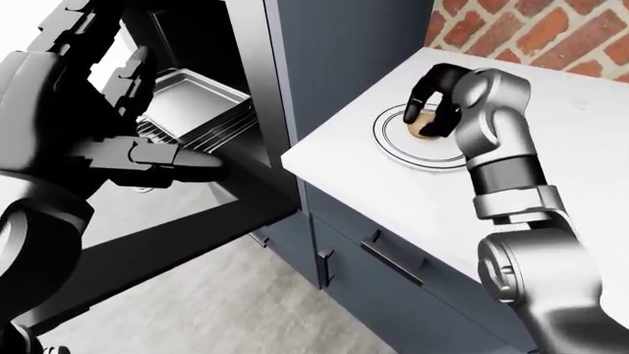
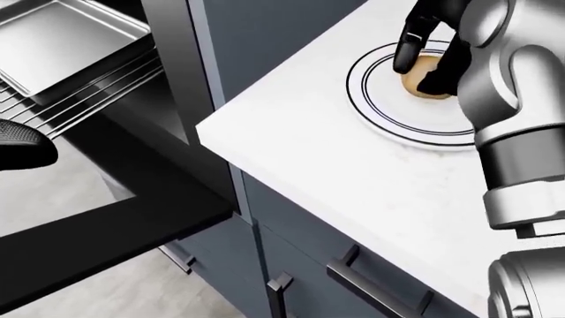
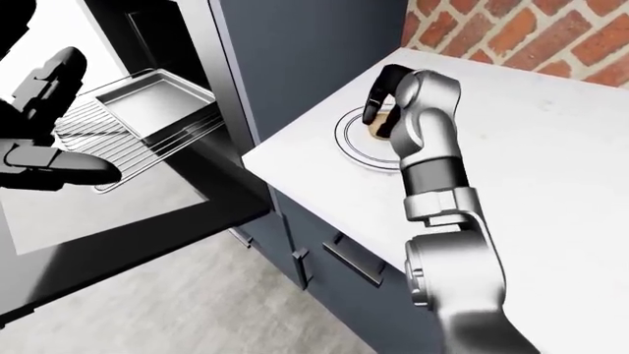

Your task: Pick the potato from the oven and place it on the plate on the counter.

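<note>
Now the right hand [image 2: 434,52] has its black fingers curled around the potato [image 2: 426,78], which sits inside the rings of the plate [image 2: 389,112]. That plate lies on the white counter [image 2: 309,159], near the counter's corner beside the oven's open door [image 1: 147,251]. Left of the plate, the left hand [image 1: 147,151] hovers with fingers spread by the metal tray [image 1: 192,99] on the pulled-out oven rack [image 3: 108,136].

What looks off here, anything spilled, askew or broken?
Nothing stands out. The tan potato sits on the white ringed plate under the right robot hand; the oven door hangs open with the metal tray pulled out.
</note>
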